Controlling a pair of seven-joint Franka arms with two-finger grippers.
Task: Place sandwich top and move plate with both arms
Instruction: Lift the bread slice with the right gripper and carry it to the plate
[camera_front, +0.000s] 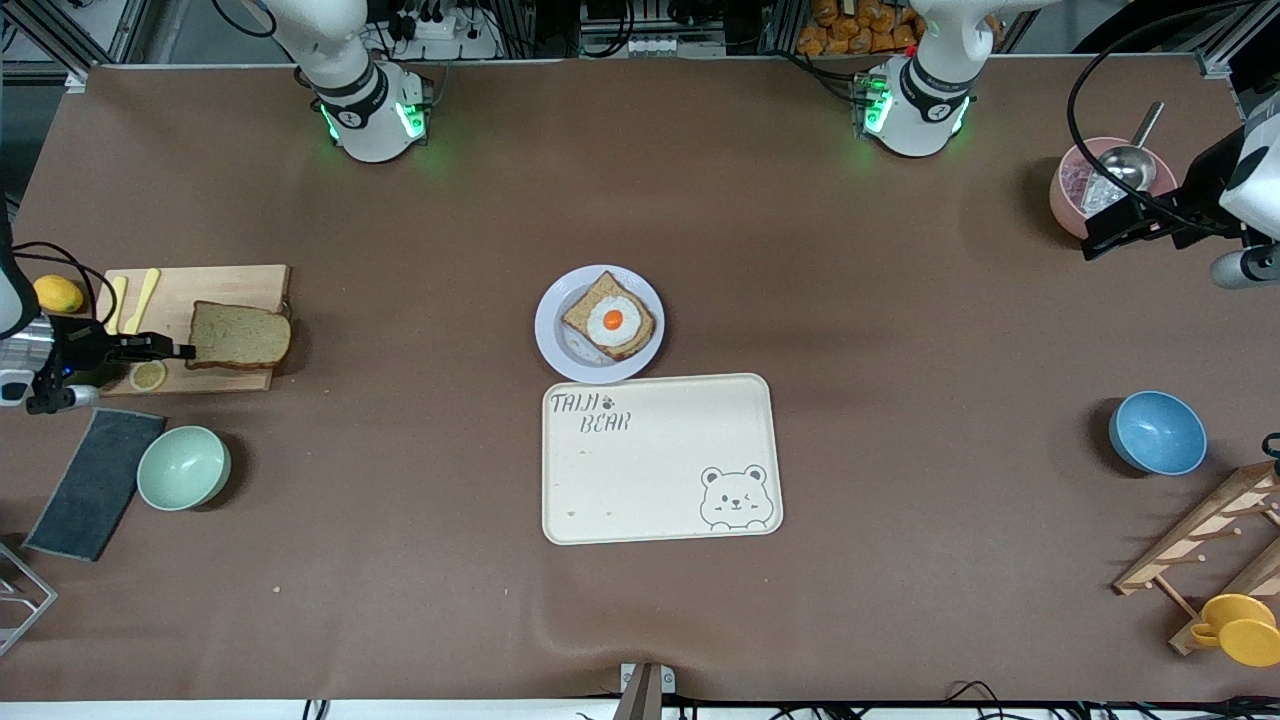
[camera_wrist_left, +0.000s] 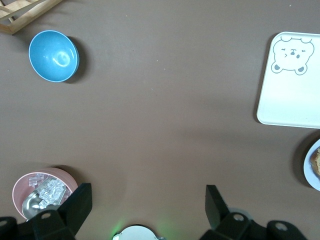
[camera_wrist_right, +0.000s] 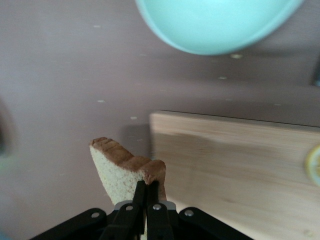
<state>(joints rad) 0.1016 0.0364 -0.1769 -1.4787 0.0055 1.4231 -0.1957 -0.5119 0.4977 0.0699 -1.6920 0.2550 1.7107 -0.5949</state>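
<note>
At the right arm's end of the table, the right gripper (camera_front: 185, 351) is over the wooden cutting board (camera_front: 225, 290), fingers pressed together on the crust edge of the sandwich top (camera_front: 240, 336); the slice is held over the board's edge. The right wrist view shows the crust (camera_wrist_right: 131, 162) pinched between the two thin fingertips (camera_wrist_right: 139, 192), the slice lifted above board and table.

On or by the board: a lemon (camera_front: 58, 294) at the table edge, two yellow knives (camera_front: 140, 299) on the board, a lemon slice (camera_front: 148, 375) at the board's corner. Nearer the camera than the board: a dark grey cloth (camera_front: 95, 483) and a mint-green bowl (camera_front: 183, 467).

Mid-table: the plate (camera_front: 556, 342) carries a bread slice with a fried egg (camera_front: 610, 319). The plate's rim touches the edge of the cream bear tray (camera_front: 660, 460), which lies nearer the camera.

Toward the left arm's end: the left gripper (camera_wrist_left: 145, 202) hangs in the air beside a pink bowl (camera_front: 1065, 195) holding ice and a metal scoop (camera_front: 1128, 165), fingers spread wide, gripping nothing; this arm waits. Nearer the camera: a blue bowl (camera_front: 1157, 431), then a wooden rack (camera_front: 1205, 530) with a yellow cup (camera_front: 1240, 628).
</note>
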